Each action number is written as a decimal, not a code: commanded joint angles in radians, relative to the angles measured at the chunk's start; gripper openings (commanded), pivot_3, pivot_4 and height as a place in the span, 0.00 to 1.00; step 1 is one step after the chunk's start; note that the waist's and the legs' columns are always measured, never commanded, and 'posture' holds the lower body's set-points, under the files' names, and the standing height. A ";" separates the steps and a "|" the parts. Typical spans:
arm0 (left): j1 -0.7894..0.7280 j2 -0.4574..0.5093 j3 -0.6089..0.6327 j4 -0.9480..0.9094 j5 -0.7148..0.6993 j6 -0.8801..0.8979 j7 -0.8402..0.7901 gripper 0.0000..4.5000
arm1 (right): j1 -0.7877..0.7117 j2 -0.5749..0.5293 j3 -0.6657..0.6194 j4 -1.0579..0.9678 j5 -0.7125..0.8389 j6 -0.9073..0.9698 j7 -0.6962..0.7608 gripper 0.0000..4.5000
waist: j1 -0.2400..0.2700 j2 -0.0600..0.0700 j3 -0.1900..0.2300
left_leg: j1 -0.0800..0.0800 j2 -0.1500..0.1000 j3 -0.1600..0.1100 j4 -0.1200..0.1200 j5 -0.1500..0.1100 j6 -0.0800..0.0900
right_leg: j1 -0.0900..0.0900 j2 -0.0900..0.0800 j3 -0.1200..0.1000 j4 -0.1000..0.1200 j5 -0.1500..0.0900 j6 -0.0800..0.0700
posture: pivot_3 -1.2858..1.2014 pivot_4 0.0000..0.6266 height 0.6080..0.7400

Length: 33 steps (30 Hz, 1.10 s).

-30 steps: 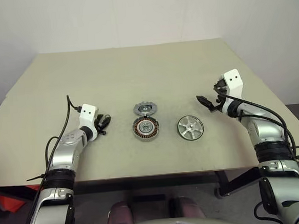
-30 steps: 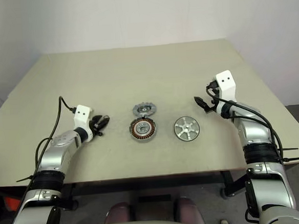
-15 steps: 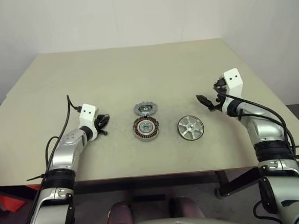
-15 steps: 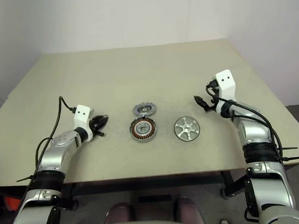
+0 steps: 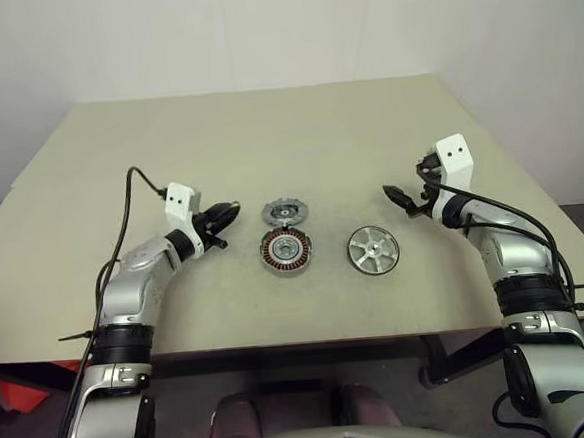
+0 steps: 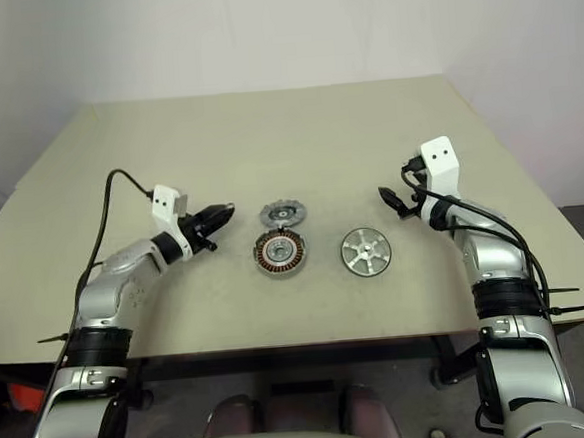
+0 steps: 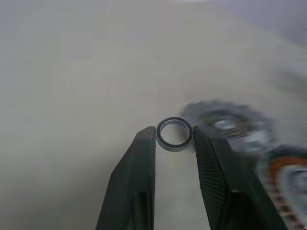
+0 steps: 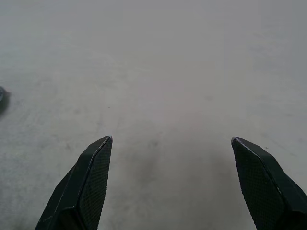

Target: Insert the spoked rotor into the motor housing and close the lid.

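A: What lies on the broad beige worktop [image 5: 267, 141]?

B: Three round parts near its middle. The motor housing [image 5: 285, 252], a shallow metal cup ringed with copper windings, sits flat and faces up. Touching its far edge is the lid [image 5: 285, 213], a round cap with a dark notched rim. The spoked rotor [image 5: 372, 248], a flat bright-silver disc, lies to the housing's right, apart from it.

A: How would the rotor handle?

B: Stiff metal, probably slick and fairly heavy for its size. It lies flat, its axis upright, so no long axis to speak of. I'd pinch it across the rim or over a spoke, keep it level, and lower it straight over the housing's centre bearing.

A: And the arms?

B: The right end effector [image 8: 171, 143] hovers to the right of the rotor, fingers spread wide, holding nothing. The left end effector [image 7: 174, 135] hangs just left of the lid, clamped on a small silver ring [image 7: 174, 133] with a dark edge, held between its fingertips.
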 commanded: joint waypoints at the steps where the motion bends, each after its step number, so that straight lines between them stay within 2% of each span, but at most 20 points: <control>1: -0.031 0.034 -0.069 -0.095 -0.039 0.066 -0.110 0.27 | -0.024 -0.002 -0.023 -0.013 0.010 -0.026 -0.007 1.00 | 0.000 0.000 0.000 | 0.000 0.000 0.000 0.000 0.000 0.000 | 0.000 0.000 0.000 0.000 0.000 0.000 | 0.52 0.00 1.00; 7: -0.057 0.073 -0.167 -0.100 -0.002 0.065 -0.208 0.27 | -0.010 0.000 -0.033 -0.028 0.015 -0.030 -0.018 1.00 | 0.000 0.000 0.000 | 0.000 0.000 0.000 -0.001 0.000 -0.001 | 0.000 0.000 0.000 0.000 0.000 0.000 | 0.52 0.00 1.00; 19: -0.102 0.047 -0.301 0.010 0.126 -0.028 -0.259 0.27 | 0.014 0.000 -0.055 -0.058 0.023 -0.033 -0.037 1.00 | -0.001 0.000 0.000 | 0.000 0.000 0.000 -0.001 0.001 -0.002 | 0.000 0.000 0.000 0.000 0.000 0.000 | 0.52 0.00 1.00; 33: -0.098 0.049 -0.291 0.026 0.150 -0.044 -0.283 0.27 | 0.005 0.002 -0.055 -0.047 0.024 -0.040 -0.045 1.00 | 0.000 0.000 0.000 | 0.000 0.000 0.000 -0.001 0.001 -0.002 | 0.000 0.000 0.000 0.001 0.000 0.000 | 0.52 0.00 1.00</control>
